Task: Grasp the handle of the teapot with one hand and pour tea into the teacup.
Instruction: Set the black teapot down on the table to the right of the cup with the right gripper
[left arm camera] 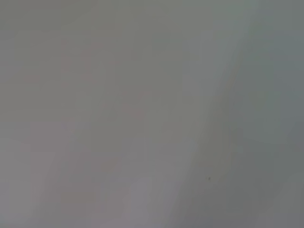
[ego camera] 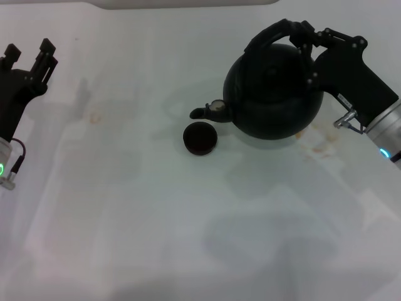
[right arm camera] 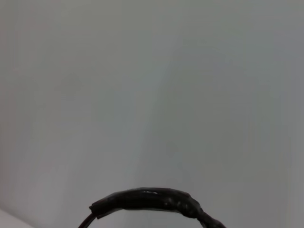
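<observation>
Now, starting over on the left — the left gripper hangs above the table at the far-left edge, its two fingers spread apart with nothing between them, well away from everything that matters. Its wrist camera shows only blank surface.

Moving toward the middle, the teacup sits upright on the table, small and dark, mouth open to the sky. Just above it in the head view comes the spout of the teapot, pointing left. And that is the relation this turns on: the spout tip lies just beyond the cup's far rim, near but not quite over its mouth, and the pot looks about to move away from the cup and be set down. The pot's long axis, spout to back, runs almost straight across the table, left to right, and the body seems tipped a touch spout-down.

Further right — the handle arches over the pot's top, and the right gripper is clamped on its right-hand end, fingers closed around the hoop. The right wrist camera catches a stretch of that handle against the pale table. Clearly the right arm is the working one.
</observation>
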`<state>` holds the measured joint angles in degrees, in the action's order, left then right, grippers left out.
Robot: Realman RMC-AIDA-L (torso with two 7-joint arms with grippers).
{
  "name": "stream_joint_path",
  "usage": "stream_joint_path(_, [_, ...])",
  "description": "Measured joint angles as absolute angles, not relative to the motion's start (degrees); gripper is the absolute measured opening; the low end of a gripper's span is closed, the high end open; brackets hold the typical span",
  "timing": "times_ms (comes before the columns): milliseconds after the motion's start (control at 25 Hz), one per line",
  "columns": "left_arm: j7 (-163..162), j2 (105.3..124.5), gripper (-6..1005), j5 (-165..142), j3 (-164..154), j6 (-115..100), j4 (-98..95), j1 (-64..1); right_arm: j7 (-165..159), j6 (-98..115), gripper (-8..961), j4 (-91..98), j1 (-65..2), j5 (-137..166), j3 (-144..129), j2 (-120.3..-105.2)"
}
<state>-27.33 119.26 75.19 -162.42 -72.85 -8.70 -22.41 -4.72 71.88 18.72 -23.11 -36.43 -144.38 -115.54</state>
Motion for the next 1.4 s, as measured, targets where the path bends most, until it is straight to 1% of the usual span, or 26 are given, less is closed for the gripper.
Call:
stream_joint_path(200, [-27.3,119.26,760,75.2,-162.4,-72.5,-9.1,-22.4,-11.2,72.3,118,16.8,-21.9,-37.1,-142.9,-115.41])
stream_joint_path(680, [-27.2,119.18,760,75.3,-162.3,-72.7,-9.4,-22.6,-15.2,74.7,118,11.4,-18.4,-37.0,-140.6,-115.31])
stream_joint_path(1400, [-27.2,119.27,760,75.1,-162.2,-73.0,-9.4,-22.9,-14.8,72.7,121,10.5,-17.9,-36.7,-141.3,-115.31])
